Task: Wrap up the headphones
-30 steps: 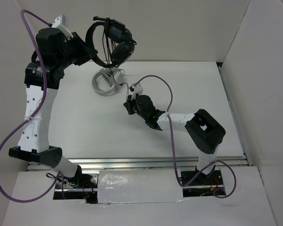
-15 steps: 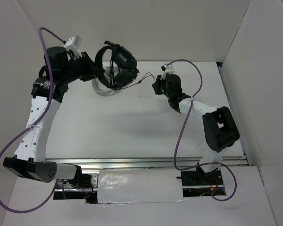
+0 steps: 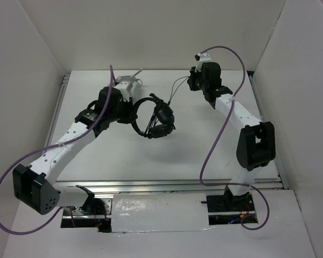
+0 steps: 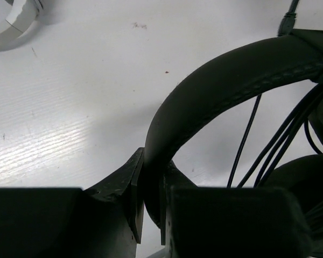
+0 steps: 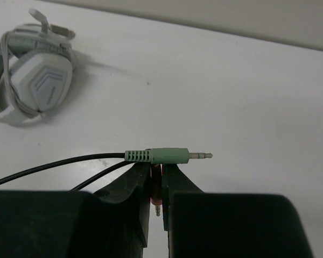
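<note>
Black headphones (image 3: 159, 119) hang over the middle of the table, with several loops of thin black cable across the earcups. My left gripper (image 3: 131, 114) is shut on the curved headband (image 4: 231, 75); its jaws (image 4: 152, 161) pinch the band from both sides. At the back right, my right gripper (image 3: 192, 84) is shut on the cable's end. A red plug (image 5: 156, 189) sits between its fingers and a green jack plug (image 5: 167, 155) lies across the fingertips. The thin cable (image 3: 174, 86) runs slack from there to the headphones.
A grey-white ring-shaped thing (image 3: 130, 81) lies at the back, just behind my left wrist; it shows again as the same grey-white thing (image 5: 35, 86) in the right wrist view. White walls close in the table on the left, back and right.
My left arm has swung down from the back left to the table's middle with the headphones. My right gripper has carried the cable end from the middle to the back right.
</note>
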`<state>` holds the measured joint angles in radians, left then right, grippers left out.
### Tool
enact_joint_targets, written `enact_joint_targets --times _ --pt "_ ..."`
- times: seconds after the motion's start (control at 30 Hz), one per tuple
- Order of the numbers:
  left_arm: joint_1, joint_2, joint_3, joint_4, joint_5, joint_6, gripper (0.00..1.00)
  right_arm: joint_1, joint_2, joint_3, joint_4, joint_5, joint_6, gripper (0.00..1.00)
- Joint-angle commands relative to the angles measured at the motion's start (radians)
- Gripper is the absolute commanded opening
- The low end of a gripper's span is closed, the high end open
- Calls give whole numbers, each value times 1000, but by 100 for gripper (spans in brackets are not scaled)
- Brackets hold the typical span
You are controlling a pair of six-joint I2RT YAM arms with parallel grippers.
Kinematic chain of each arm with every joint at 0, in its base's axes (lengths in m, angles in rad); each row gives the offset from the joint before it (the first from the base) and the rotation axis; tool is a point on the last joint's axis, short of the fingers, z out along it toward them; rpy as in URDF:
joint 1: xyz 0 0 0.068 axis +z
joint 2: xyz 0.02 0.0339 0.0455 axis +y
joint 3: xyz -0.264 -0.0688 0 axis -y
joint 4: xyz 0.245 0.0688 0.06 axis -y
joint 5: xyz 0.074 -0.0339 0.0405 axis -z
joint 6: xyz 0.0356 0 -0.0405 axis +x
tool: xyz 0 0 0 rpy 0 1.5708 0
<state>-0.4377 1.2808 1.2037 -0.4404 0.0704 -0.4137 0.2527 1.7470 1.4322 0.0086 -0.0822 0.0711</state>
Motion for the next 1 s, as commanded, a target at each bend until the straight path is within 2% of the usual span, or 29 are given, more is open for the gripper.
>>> enact_joint_targets --times 0.0,0.3,0.5,0.67,0.77,0.97 --pt "-48 60 13 16 -131 50 0 16 -82 85 -132 42 -97 0" --pt "-90 239 30 6 -234 58 0 154 -196 158 -277 242 -171 0" --pt "-72 380 126 -40 -284 -28 0 276 -262 185 -401 332 -153 0" --pt "-52 529 275 -104 -307 -135 0 440 -265 168 -507 303 -73 0" --pt "-35 621 379 -144 -301 -190 0 540 -267 120 -483 306 -18 0" --pt "4 750 511 -155 -225 -232 0 632 -245 39 -438 246 81 0"
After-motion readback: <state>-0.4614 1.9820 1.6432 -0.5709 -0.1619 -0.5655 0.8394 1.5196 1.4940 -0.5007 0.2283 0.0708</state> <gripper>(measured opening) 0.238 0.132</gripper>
